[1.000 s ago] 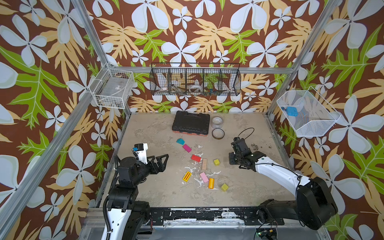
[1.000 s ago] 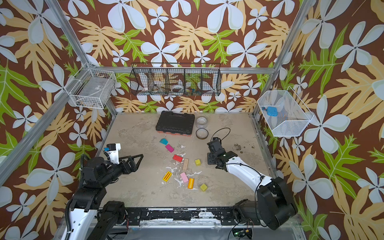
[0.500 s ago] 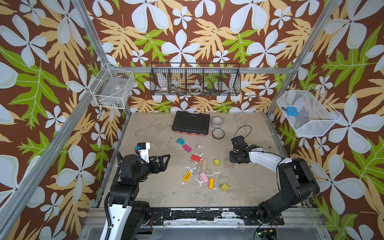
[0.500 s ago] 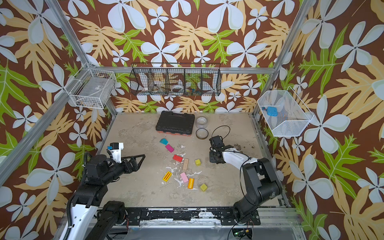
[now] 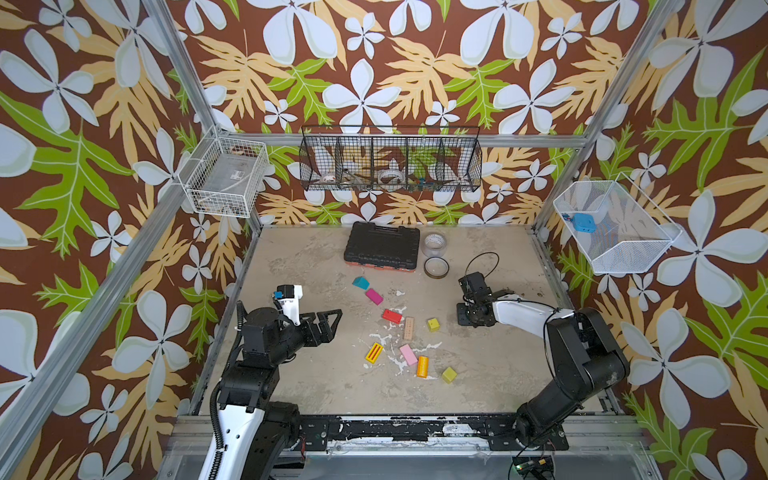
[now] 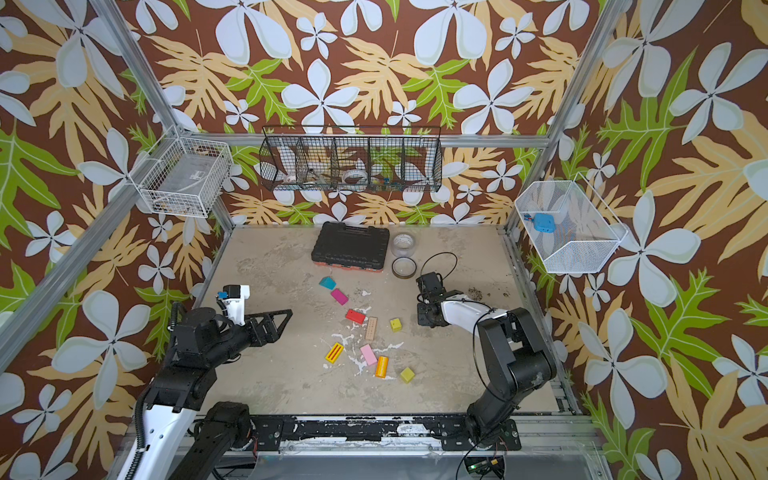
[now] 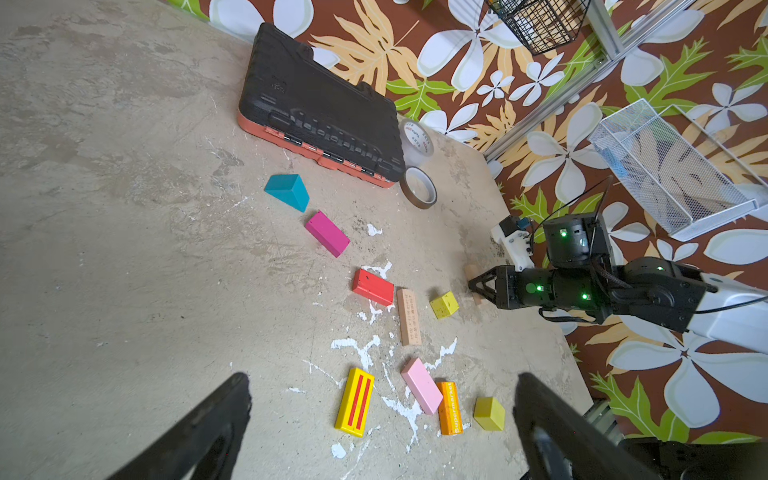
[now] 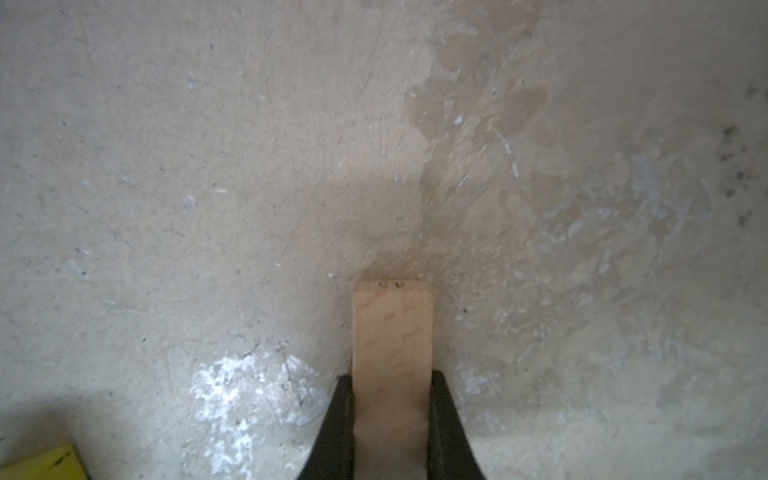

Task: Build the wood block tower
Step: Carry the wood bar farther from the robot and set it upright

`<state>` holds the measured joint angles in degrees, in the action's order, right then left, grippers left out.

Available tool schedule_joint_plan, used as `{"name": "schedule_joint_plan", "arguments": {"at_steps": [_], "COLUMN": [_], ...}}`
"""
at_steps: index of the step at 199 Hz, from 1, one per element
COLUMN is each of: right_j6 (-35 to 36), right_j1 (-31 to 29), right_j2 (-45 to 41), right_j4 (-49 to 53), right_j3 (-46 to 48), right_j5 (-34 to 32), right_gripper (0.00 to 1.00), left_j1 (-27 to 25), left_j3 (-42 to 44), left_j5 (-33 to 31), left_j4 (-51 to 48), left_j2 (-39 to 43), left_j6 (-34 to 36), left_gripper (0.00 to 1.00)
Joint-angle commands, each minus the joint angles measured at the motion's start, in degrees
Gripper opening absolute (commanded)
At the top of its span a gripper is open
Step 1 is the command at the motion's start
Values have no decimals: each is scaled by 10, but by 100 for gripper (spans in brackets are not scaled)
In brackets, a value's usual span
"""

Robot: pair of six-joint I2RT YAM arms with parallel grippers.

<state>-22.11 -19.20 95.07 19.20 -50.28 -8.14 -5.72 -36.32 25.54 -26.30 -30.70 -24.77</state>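
Note:
Wood blocks lie singly mid-table; no tower is in view. From far to near: teal wedge [image 5: 360, 283], magenta brick [image 5: 374, 296], red brick [image 5: 392, 316], plain wood bar [image 5: 409, 328], yellow-green cube [image 5: 433, 324], striped yellow brick [image 5: 374, 353], pink brick [image 5: 408, 354], orange cylinder [image 5: 422, 366], another yellow-green cube [image 5: 449, 375]. My right gripper [image 8: 392, 376] is shut on a second plain wood bar [image 8: 392, 328], low over the table right of the blocks [image 5: 466, 318]. My left gripper [image 5: 328, 322] stands open and empty, left of the blocks [image 7: 382, 376].
A black tool case [image 5: 381, 247] lies at the back. Two tape rolls [image 5: 435, 244] [image 5: 436, 267] sit beside it. Wire baskets hang on the walls: white [image 5: 226, 178], black [image 5: 390, 164], white mesh [image 5: 611, 226]. White paint splashes mark the table [image 5: 291, 374] among the blocks.
The right arm's elbow has folded up and inward while its gripper keeps the bar at nearly the same spot. The left gripper has crept slightly toward the blocks.

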Motion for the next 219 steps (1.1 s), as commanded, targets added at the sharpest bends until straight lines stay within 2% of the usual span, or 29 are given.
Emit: {"name": "schedule_joint_plan", "arguments": {"at_steps": [1,27,75,102,139,172,203,219], "right_j6": [-4,-6,-7,-10,-15,-15,-20,-25], "right_j1": [0,0,0,0,-1,-3,-3,-2], "right_j2": [-3,-17,-20,-36,-61,-132,-213,-243], "right_j4": [17,14,16,15,14,-12,-36,-44], "right_j3": [5,9,11,15,25,52,78,86], "right_j5": [-11,-13,-7,-19,-29,-12,-8,15], "right_gripper": [19,30,34,50,56,63,66,67], "left_j1": [-1,-2,-2,-1,-1,-2,0,4], "left_j3": [-2,-2,-2,-2,-2,-1,-9,-21], "left_j5": [1,-4,-7,-10,-9,-25,-73,-111], "left_j4": [7,7,6,7,6,7,3,-1], "left_j2": [4,5,8,8,6,10,-9,-8], "left_j6": [6,5,3,3,3,-2,-14,-25], "left_gripper": [100,100,100,100,100,100,100,100]}}
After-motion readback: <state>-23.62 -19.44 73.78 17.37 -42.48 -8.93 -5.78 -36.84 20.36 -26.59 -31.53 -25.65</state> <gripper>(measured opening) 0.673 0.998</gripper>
